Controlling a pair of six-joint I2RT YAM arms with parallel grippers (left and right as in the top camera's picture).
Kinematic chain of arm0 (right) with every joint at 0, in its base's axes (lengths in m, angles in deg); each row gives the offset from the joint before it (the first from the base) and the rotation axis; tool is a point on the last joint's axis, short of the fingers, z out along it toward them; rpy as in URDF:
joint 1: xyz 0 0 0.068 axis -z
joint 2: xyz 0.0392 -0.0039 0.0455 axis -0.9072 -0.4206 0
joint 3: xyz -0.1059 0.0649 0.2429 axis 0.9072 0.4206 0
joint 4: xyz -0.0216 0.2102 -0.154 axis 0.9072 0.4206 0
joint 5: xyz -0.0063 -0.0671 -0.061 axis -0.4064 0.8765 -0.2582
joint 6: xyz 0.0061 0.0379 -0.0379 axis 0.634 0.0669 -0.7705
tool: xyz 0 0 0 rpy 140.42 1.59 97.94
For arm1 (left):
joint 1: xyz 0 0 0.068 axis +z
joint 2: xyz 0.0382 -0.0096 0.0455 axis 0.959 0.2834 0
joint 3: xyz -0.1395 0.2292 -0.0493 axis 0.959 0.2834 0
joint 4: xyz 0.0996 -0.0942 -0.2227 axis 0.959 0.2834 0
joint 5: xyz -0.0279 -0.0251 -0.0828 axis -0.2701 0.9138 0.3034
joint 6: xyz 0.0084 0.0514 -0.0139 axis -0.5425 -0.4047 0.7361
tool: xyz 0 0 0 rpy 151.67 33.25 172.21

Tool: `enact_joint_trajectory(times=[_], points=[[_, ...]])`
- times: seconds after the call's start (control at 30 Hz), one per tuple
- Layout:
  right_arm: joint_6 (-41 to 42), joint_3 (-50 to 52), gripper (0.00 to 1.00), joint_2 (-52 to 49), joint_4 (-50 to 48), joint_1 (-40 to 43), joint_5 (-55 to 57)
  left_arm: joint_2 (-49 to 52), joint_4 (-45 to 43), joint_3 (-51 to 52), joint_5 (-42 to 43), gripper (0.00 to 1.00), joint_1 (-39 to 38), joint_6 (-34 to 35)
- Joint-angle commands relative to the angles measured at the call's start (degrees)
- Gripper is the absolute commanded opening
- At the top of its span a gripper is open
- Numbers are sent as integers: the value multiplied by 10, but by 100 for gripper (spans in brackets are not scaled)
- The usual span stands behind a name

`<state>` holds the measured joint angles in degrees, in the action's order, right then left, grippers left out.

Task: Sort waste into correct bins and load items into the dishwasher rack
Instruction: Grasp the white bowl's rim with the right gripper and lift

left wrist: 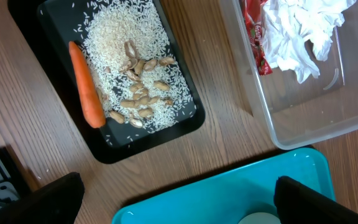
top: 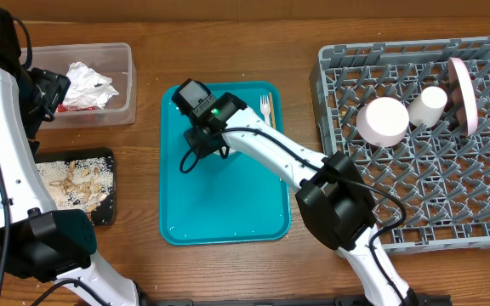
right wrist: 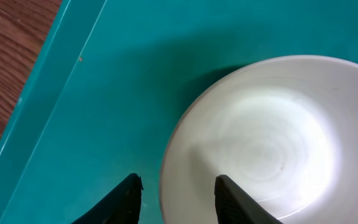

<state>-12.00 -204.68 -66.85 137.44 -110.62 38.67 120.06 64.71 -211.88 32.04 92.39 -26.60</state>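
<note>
Left gripper (top: 48,92) hangs over the left wall of the clear tub (top: 128,85), jaws spread as wide as they go and holding nothing. Its black fingers (left wrist: 61,199) sit at the bottom corners of its own camera view. The left arm climbs the left edge of the wooden table (top: 228,34) and folds back to the right at the top.

On the near side of this gripper lies the black tray (left wrist: 185,118), covered with rice (left wrist: 123,37) and beige scraps (left wrist: 138,93). The carrot (left wrist: 84,84) lies flat in it, its length running along one long wall. The tub beside the gripper holds crumpled napkins (left wrist: 297,31), with a red wrapper (left wrist: 253,31) against its wall.

To the right lies the teal tray (top: 228,212). The right arm reaches across it slantwise, away and to the left, wrist bent down. The right gripper (top: 202,140) is low over the tray's far-left part with its jaws partly apart. They straddle the rim of a white bowl (right wrist: 260,143), one finger (right wrist: 129,193) outside over the teal and the other inside. A strip of teal shows between the outer finger and the rim, so nothing is clamped. The bowl stands upright and empty on the tray; in the overhead view the gripper hides it.

Just right of that gripper a fork (top: 266,109) lies flat, its length pointing away from the robot, tines at the far end and handle under the arm. Well to the right, the grey rack (top: 483,229) holds a second bowl (top: 384,121) turned mouth down, a cup (top: 428,106) just beside it, and a plate (top: 464,93) standing on edge.
</note>
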Motion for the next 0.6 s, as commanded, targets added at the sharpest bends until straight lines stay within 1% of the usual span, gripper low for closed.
enact_joint_trajectory(times=[0.0, 0.4, 0.47, 0.5, 0.57], points=[[7, 0, 41, -17, -2, -9, 3, -3, 1, 0, -9, 100, -1, 12], [10, 0, 41, -18, 12, -9, -4, -3, 1, 0, -9, 100, -1, 12], [11, 0, 38, -18, 12, -11, -4, -3, 1, 0, -9, 100, -1, 12], [17, 0, 33, -18, 12, -11, -4, -3, 1, 0, -9, 100, -1, 12], [28, 0, 29, -18, 14, -10, -4, -3, 1, 0, -9, 100, -1, 12]])
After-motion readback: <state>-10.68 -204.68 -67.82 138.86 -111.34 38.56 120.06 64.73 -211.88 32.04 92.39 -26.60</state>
